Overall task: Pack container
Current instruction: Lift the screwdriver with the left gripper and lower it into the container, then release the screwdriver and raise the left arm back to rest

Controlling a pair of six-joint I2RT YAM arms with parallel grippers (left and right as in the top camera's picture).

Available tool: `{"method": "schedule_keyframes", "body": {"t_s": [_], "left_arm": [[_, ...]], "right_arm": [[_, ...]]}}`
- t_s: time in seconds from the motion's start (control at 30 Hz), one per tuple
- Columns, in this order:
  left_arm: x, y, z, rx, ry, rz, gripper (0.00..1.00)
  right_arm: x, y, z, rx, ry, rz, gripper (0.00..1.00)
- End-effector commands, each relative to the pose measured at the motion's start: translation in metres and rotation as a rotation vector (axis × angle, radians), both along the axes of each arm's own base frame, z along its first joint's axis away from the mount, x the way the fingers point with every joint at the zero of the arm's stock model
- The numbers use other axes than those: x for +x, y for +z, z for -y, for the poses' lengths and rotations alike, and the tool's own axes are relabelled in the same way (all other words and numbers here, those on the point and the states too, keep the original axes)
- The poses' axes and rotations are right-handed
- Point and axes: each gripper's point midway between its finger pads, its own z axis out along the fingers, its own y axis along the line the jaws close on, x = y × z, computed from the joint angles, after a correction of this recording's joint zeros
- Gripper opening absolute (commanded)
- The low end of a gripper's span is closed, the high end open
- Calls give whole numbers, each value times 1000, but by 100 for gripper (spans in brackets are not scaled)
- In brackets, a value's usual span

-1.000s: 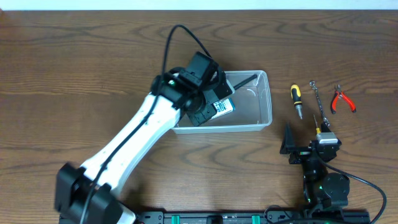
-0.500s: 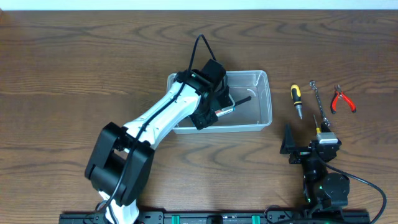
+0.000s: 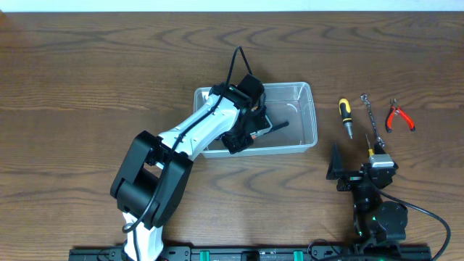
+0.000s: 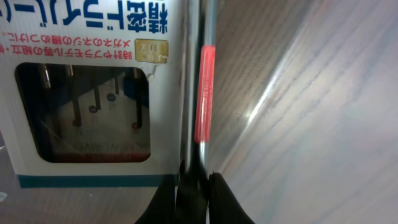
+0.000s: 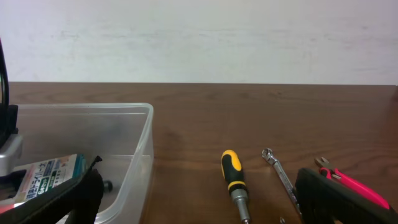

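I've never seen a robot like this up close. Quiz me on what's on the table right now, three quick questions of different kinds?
1. True or false: the red pliers lie inside the container.
2. Which arm reaches into the container? A) left arm B) right arm C) neither
3. How many loose tools lie on the table to the container's right?
Key: 1 false. 2 A. 3 four: two yellow-handled screwdrivers, silver wrench, red pliers.
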Motion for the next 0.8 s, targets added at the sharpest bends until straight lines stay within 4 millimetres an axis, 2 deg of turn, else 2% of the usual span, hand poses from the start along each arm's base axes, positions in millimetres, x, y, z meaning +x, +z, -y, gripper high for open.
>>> {"method": "schedule_keyframes", "body": {"t_s": [0.0, 0.13, 0.3, 0.4, 0.57, 0.77], "left_arm": [[13, 3, -5, 46, -12, 59, 8], [17, 4, -9, 69, -11, 83, 28], [19, 7, -8, 64, -9, 92, 44], [22, 12, -7, 52, -6, 110, 49], [34, 30, -7, 22, 19, 156, 49], [60, 69, -11, -40, 82, 253, 50]], "right_arm": [[0, 0, 3, -12, -13, 2, 99], [0, 0, 3, -12, -13, 2, 99], [0, 0, 3, -12, -13, 2, 99], [0, 0, 3, -12, -13, 2, 99], [0, 0, 3, -12, -13, 2, 99], [0, 0, 3, -12, -13, 2, 99]]}}
